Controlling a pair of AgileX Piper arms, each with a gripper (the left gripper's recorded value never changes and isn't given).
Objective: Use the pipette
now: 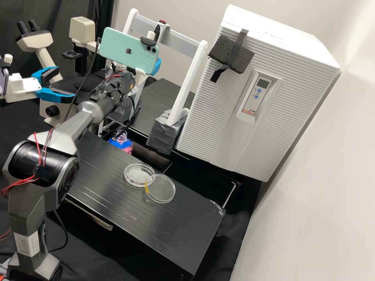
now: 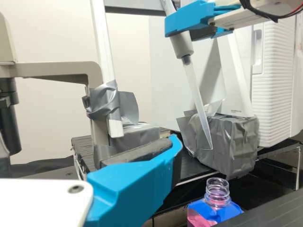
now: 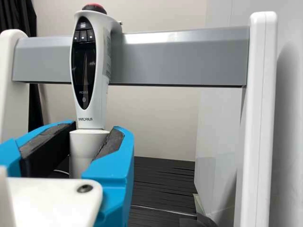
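Right wrist view has my right fingers (image 3: 116, 165) clenched around the pipette (image 3: 90, 71), upright before its stand (image 3: 180, 56); my left fingers (image 2: 137, 184) hang released, holding nothing. I judge this the putting-back step: next my right fingers must open and leave the pipette hanging on its stand

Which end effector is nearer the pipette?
Right. The right end effector is shut on the pipette; the left end effector sits open off to one side, apart from it.
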